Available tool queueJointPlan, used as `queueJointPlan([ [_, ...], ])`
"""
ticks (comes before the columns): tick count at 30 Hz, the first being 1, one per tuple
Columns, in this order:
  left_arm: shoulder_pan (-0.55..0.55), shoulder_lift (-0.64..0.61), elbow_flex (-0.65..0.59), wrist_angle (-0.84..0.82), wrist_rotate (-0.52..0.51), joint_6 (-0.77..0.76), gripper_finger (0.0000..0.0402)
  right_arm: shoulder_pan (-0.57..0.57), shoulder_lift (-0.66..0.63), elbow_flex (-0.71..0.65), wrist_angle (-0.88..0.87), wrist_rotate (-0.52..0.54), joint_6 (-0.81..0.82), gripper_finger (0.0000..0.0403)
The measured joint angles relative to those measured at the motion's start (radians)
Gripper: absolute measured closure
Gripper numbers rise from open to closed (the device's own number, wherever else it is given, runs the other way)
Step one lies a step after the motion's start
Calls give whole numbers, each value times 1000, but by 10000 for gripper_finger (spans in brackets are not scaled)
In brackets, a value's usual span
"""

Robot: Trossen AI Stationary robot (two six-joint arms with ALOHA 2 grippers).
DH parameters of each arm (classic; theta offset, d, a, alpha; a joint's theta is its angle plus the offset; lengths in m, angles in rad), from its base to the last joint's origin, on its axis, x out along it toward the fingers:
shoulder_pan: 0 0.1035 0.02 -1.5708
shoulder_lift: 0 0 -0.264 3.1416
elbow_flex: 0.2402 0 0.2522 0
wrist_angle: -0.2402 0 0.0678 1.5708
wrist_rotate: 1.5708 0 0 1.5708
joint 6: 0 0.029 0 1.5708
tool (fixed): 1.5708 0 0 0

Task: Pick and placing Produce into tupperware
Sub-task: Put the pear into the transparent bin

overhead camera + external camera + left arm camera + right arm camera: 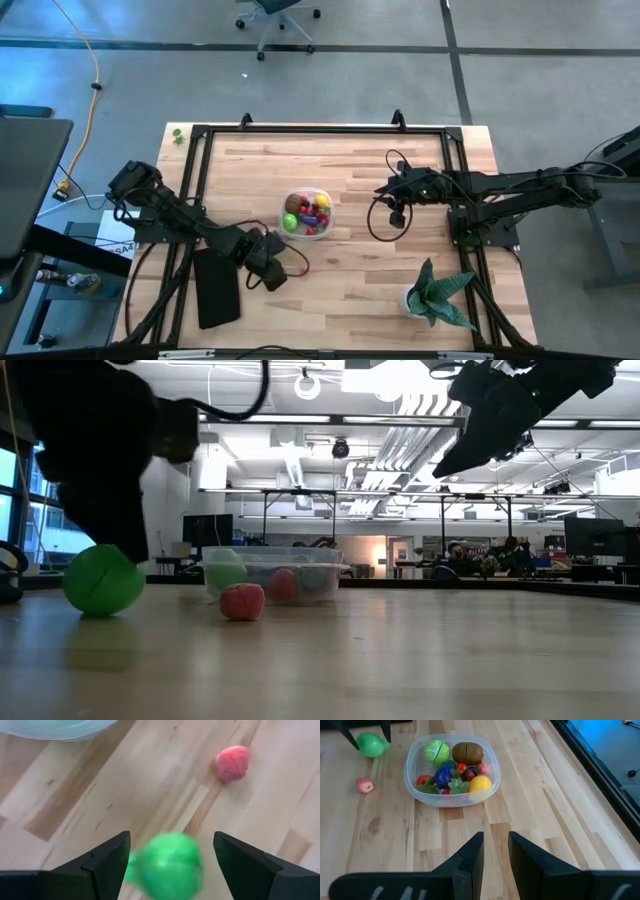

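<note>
Wooden table (350,290) with the two arms at work on the last loose produce. The tupperware (451,800), near the table's middle, already holds most of the produce: a green piece, a brown one, a yellow one, blue and red bits. The left gripper (170,862) is low over the boards on the near-left side of the tub, its jaws spread wide with the green fruit (167,865) between them; no finger visibly presses it, so the fruit appears bracketed rather than gripped. The right gripper (495,855) hangs raised over bare wood on the tub's other side, its fingers nearly together and empty. A small pink-red fruit (364,785) lies loose near the green one. Step in hand, as judged: the pick of the green fruit. The next move calls for closing squarely on its round body, which could roll, then a lift and carry over the tub rim.
</note>
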Motion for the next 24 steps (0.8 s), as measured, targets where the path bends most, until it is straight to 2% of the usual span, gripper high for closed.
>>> queueJointPlan([
  [4, -47, -12, 0, -47, -68, -7, 122, 0, 0, 0, -1, 0, 0, 324],
  [9, -95, -16, 0, -73, -149, -29, 94, 0, 0, 0, 0, 0, 0, 324],
  [16, -93, -16, 0, -88, -164, -28, 55, 0, 0, 0, 0, 0, 0, 324],
  [24, -92, -12, 0, -83, -172, -26, 41, 0, 0, 0, 0, 0, 0, 324],
])
